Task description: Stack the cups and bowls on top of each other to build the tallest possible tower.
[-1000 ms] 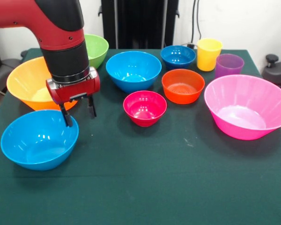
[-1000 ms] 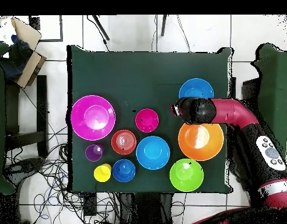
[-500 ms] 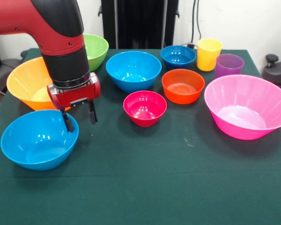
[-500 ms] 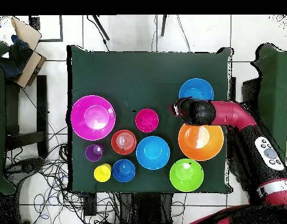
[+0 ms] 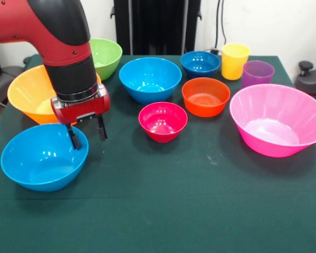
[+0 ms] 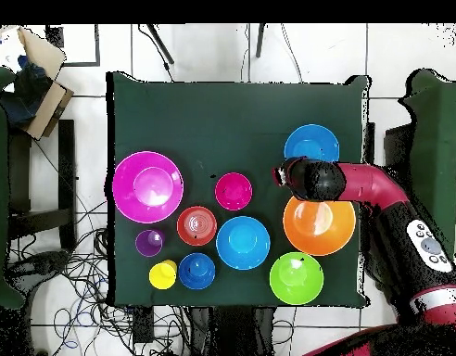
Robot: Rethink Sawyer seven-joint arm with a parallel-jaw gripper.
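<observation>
Over the last second the end effector (image 5: pixel 87 136) had drifted slightly toward the light blue bowl (image 5: pixel 43 156) near a counter corner and settled lower, so that one finger (image 5: pixel 72 138) hung inside the bowl's rim and the other just outside it. Its fingers stood spread, released and gripping nothing. That straddle suggested a rim pinch on this bowl was about to begin.

Nothing had yet been stacked. Every piece stood alone on the green counter (image 5: pixel 200 211): the large orange bowl (image 5: pixel 29 89) and green bowl (image 5: pixel 108 55) behind the arm, the second light blue bowl (image 5: pixel 149 78), crimson bowl (image 5: pixel 163 120) and orange-red bowl (image 5: pixel 205 96) mid-counter, the pink bowl (image 5: pixel 276 120) at the opposite side, and the dark blue bowl (image 5: pixel 200 63), yellow cup (image 5: pixel 235 60) and purple cup (image 5: pixel 257 73) along the far edge.
</observation>
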